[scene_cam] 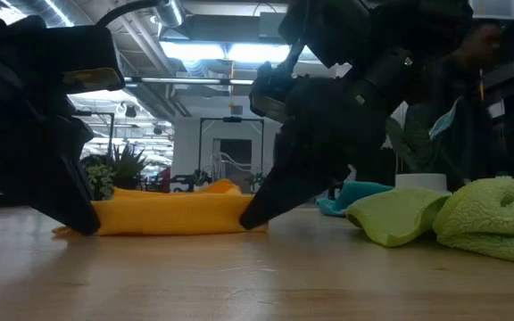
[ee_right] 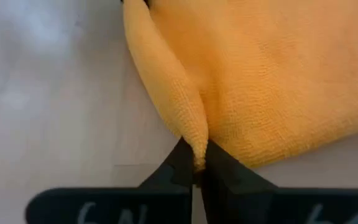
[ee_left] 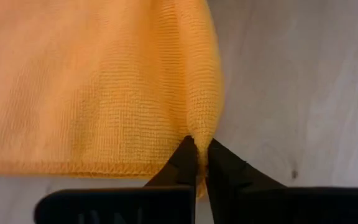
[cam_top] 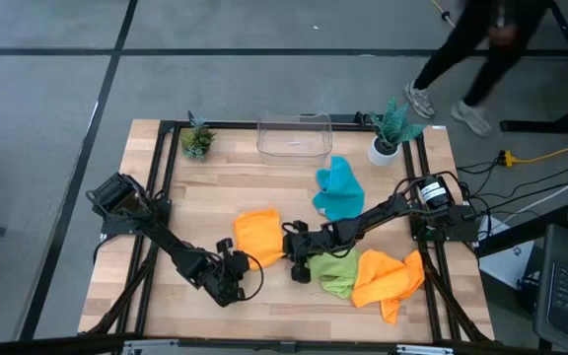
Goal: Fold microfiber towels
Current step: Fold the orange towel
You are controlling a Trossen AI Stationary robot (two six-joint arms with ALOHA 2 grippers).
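Here, no brand or readable label shows on any towel; the faint marks on the gripper bodies in the wrist views cannot be read.

The left gripper (ee_left: 197,163) is clamped on the near left corner of an orange towel (cam_top: 258,235), a ridge of cloth pinched up between its fingertips. The right gripper (ee_right: 195,163) is clamped the same way on that towel's near right corner. In the low view the towel (scene_cam: 169,212) lies flat on the table (cam_top: 294,301) with one gripper planted at each end. It is a soft, finely looped cloth with a stitched hem along its edge, lying near the middle of the table, toward the near side.

The left arm reaches from the table's left side, angled toward the near middle, its wrist bent down at the towel. The right arm stretches from the right side across to the left, low over the table, passing just beside the green towel (cam_top: 335,271).

The green towel lies crumpled right of the held one, touching a second orange towel (cam_top: 388,279) bunched at the near right. A teal towel (cam_top: 339,189) lies rumpled farther back, near a clear bin (cam_top: 294,136). Two small potted plants (cam_top: 197,138) stand at the far corners. A person (cam_top: 471,54) walks past beyond the table's far right.
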